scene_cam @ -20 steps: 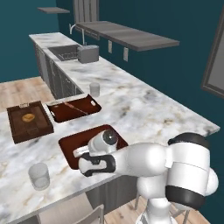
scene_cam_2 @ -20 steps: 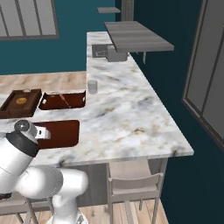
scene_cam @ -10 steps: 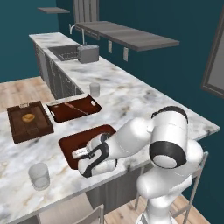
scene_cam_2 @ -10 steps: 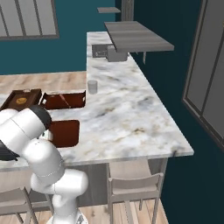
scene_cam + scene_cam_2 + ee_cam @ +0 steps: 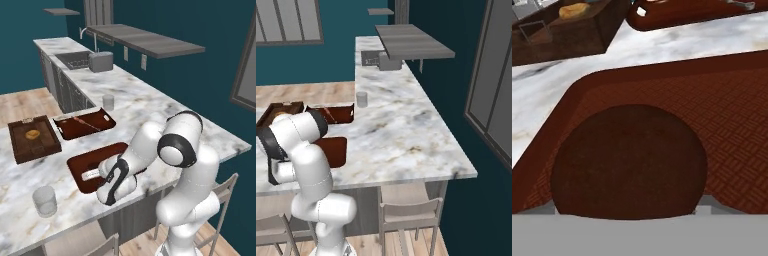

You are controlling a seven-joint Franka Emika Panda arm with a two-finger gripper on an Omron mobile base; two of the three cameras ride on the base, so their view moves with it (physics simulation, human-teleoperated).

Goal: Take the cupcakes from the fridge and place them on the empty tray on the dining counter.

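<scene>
One cupcake [image 5: 629, 160], dark brown and round, sits low on the empty tray [image 5: 722, 100] and looms close in the hand view, right in front of the hand. The flat reddish-brown tray [image 5: 87, 160] lies near the front edge of the marble dining counter [image 5: 165, 110]. My gripper [image 5: 95, 176] hangs low over the tray's near part, the arm bent over it. The fingertips show on either side of the cupcake, but I cannot tell whether they grip it. The tray [image 5: 336, 150] shows partly behind my arm in the right base view. The fridge is out of view.
A deep wooden box tray [image 5: 32, 137] with a bun stands left of the flat tray. A handled tray [image 5: 82, 122] lies behind it. One glass [image 5: 45, 201] stands near the front edge, another [image 5: 108, 102] farther back. A toaster [image 5: 100, 61] and chair [image 5: 408, 210] are nearby.
My arm's elbow has swung up and over toward the tray. The hand has stayed low over the tray's near part.
</scene>
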